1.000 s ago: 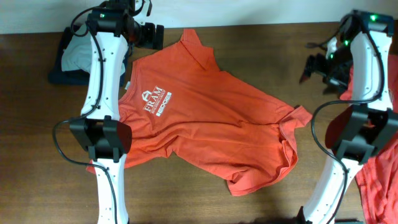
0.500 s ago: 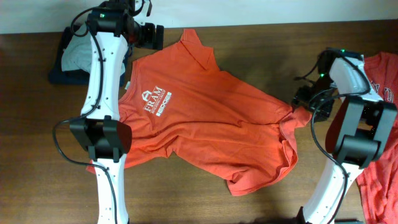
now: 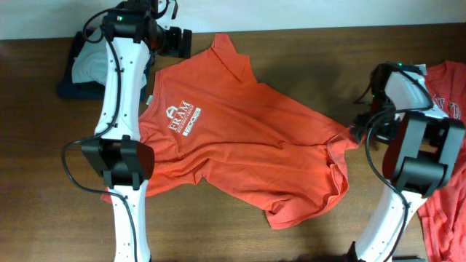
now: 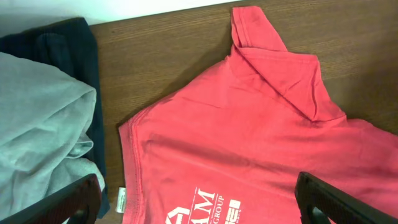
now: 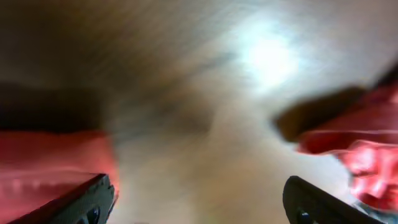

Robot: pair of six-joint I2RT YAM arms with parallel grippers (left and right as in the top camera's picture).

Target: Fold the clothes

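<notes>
Jaws on both sides stand wide apart w/ nothing clamped: left gripper shows its fingers at the two lower corners of its wrist view, cloth only beneath; right gripper likewise, bare wood between, tho that view is badly blurred. Orange-red T-shirt lies spread face-up mid-table, skewed on a diagonal, white chest logo showing, hem rumpled toward the near edge, so it looks laid out for a first fold, not yet folded. Left gripper hovers over the collar end, just beside the far sleeve, which is flipped over on itself; prob. placed to pinch that shoulder. Right gripper sits low at the shirt's right-hand hem corner, touching or just off it, can't tell; I'd judge it's lining up a grab. Second orange-red shirt waits at the right edge, partly under the right arm. Grey garment on dark cloth sits at the far-left corner of the table, apart from the work.
</notes>
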